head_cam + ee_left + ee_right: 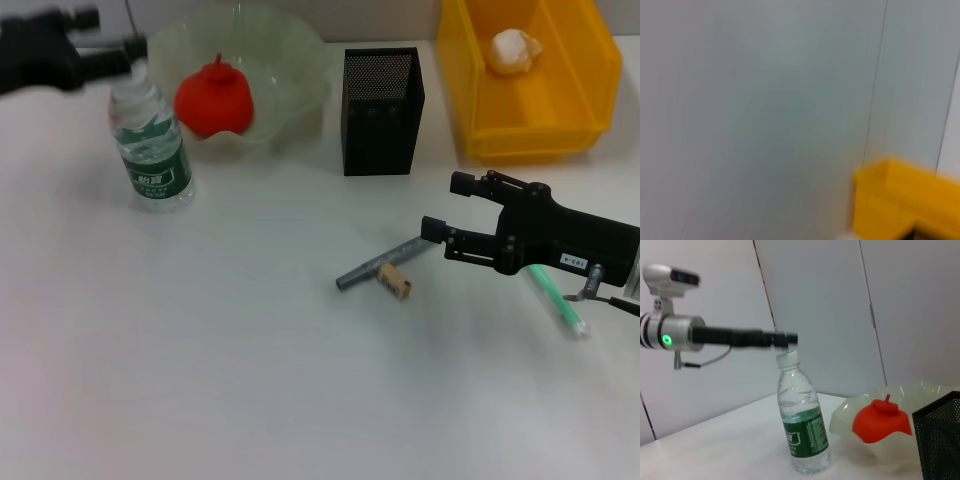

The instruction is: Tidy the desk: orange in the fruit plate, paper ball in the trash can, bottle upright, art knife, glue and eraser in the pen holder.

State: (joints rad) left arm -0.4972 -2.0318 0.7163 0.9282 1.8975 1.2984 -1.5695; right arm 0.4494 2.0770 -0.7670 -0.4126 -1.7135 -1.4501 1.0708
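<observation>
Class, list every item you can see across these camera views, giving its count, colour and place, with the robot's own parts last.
orange: 1, red-orange, inside the fruit plate
fruit plate: 1, pale green, far left
bottle: 1, clear with green label, upright beside the plate
pen holder: 1, black mesh, far centre
trash can: 1, yellow, far right
paper ball: 1, white, in the trash can
grey stick: 1, grey, lying mid-table
eraser: 1, tan, against the grey stick
green stick: 1, green, under the right arm
left end effector: black, just above the bottle cap
right end effector: black, open, near the grey stick
</observation>
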